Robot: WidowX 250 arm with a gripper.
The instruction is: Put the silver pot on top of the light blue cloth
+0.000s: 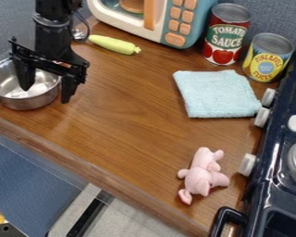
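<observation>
At the upper left of the camera view the black gripper (48,88) hangs over the silver pot (27,102). Its fingers are spread apart, one over the pot's inside and the other just outside the pot's right rim; the pot wall lies between them. Whether either finger touches the wall, I cannot tell. The pot stands upright at the counter's left edge, partly covered by the gripper. The light blue cloth (216,94) lies flat at the right, well apart from the pot, with nothing on it.
A yellow-green toy vegetable (114,45) lies behind the gripper, near a toy microwave (166,23). Two cans, a red one (226,34) and a yellow one (268,58), stand behind the cloth. A pink plush toy (203,176) lies in front, beside the dark stove (280,185).
</observation>
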